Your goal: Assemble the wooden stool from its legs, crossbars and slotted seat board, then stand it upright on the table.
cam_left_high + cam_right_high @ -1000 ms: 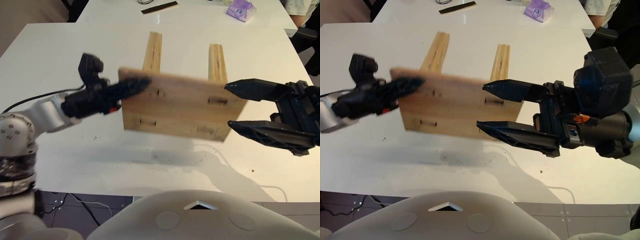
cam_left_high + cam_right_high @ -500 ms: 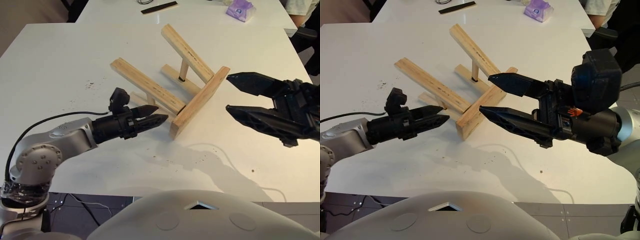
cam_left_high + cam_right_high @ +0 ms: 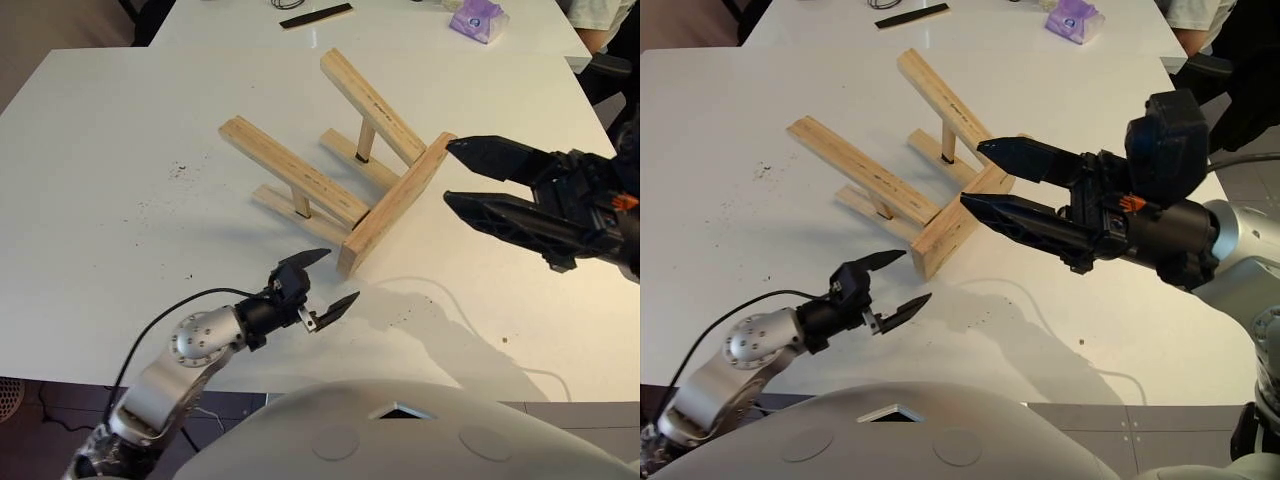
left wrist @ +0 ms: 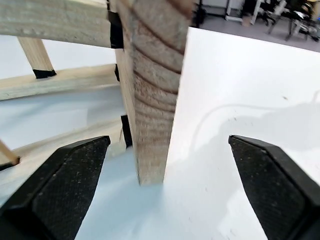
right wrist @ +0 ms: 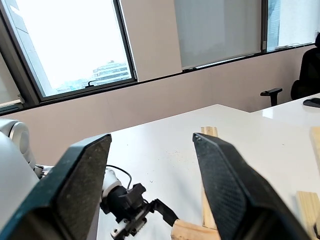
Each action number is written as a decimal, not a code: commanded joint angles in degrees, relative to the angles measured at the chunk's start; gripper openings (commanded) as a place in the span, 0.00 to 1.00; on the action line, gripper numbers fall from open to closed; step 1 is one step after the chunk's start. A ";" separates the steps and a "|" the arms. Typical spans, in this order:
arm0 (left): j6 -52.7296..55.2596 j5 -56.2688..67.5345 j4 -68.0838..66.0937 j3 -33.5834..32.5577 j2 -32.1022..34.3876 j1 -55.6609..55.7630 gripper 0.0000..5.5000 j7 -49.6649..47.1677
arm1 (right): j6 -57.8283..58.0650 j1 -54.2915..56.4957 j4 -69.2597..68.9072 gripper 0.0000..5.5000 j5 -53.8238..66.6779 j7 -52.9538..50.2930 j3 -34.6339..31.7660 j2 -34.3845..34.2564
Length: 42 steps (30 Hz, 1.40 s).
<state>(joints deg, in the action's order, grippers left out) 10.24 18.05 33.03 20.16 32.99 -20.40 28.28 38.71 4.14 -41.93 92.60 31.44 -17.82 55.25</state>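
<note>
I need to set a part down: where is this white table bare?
Barest: the white table left of the tipped wooden stool, out to the table's left edge. Crowded: the pale seat board, black left gripper off its near end, black right gripper at its far end.

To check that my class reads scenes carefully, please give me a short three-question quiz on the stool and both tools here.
1. True or false: the stool stands upright on the table.
2. The left tool is: A) shut on the stool; B) open, holding nothing; C) shut, empty.
3. Fill in: the ___ tool is open beside the far end of the seat board.
Key: 1 false, it lies on its side; 2 B; 3 right tool.
</note>
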 commanded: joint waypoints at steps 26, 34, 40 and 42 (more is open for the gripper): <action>11.46 15.70 -7.46 -9.54 -28.67 15.30 0.30 -10.04 | 1.74 4.26 6.76 0.55 -15.64 2.14 4.87 -8.09; 15.72 62.16 -2.52 -24.01 -41.64 28.78 0.29 -41.01 | 0.95 6.45 9.75 0.55 -15.37 -0.97 0.81 -9.46; 5.51 72.83 0.44 -29.48 -45.08 36.74 0.29 -58.38 | 0.91 6.29 9.81 0.55 -15.96 -0.30 -0.23 -8.97; 3.15 73.86 2.02 -30.14 -45.19 36.24 0.28 -63.60 | 1.02 6.51 9.81 0.55 -16.05 0.08 -0.46 -8.76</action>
<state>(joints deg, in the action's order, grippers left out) 22.24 81.63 29.67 -5.74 -3.66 11.47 -23.49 40.41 8.21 -32.46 76.49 31.28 -15.99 45.69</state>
